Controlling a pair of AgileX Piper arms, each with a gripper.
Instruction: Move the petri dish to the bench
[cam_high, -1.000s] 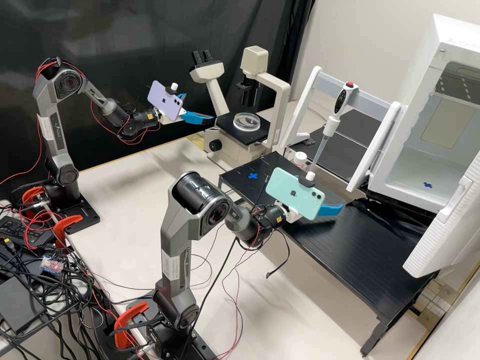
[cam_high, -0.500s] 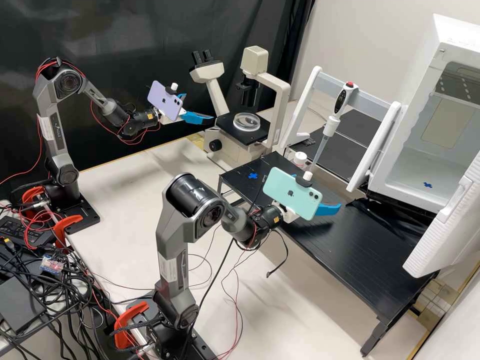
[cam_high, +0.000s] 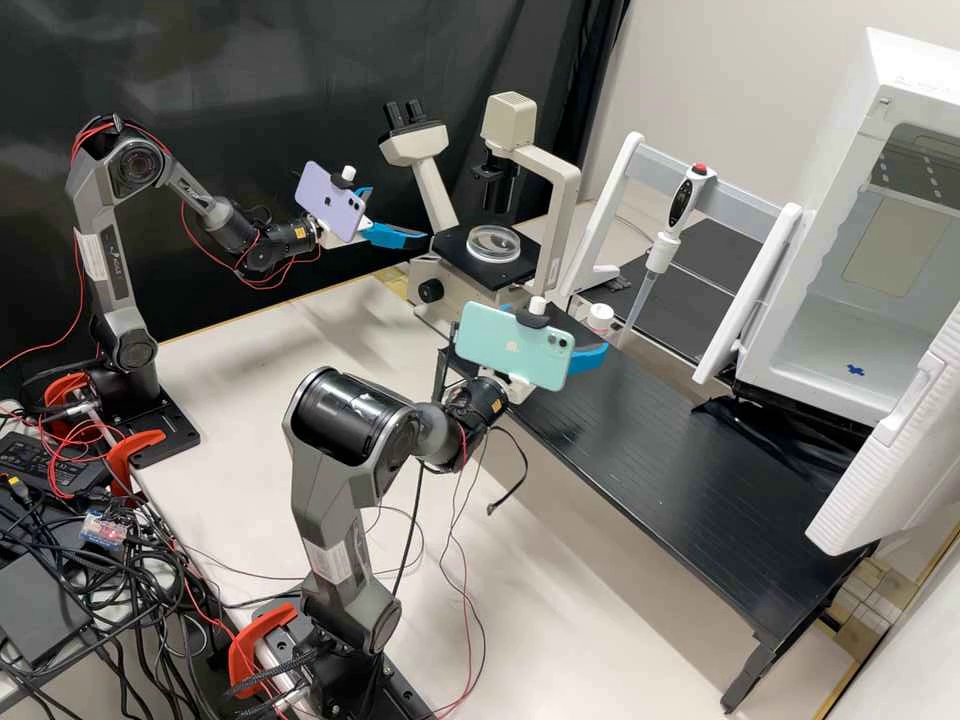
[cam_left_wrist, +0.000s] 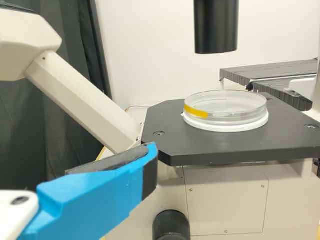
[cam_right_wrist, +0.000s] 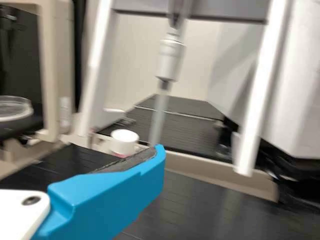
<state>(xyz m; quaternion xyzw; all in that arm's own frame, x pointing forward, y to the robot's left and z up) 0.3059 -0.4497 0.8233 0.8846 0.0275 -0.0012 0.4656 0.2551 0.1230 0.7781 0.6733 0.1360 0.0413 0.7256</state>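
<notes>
Right claw (cam_high: 590, 353) has shifted toward the microscope (cam_high: 510, 120), open. Left claw (cam_high: 400, 216) is stationary, open. Petri dish (cam_high: 493, 243) remains on the stage (cam_high: 453, 248); transfer pending.

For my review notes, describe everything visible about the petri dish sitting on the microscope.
The shallow, round, clear petri dish, glass or plastic by its look, has a yellow strip on its side wall. It sits upright and flat on a white ring-like base, which rests on the flat black microscope stage. A black cylinder hangs above, apart from it. Nothing grips it; whether it holds anything, I cannot tell.
</notes>
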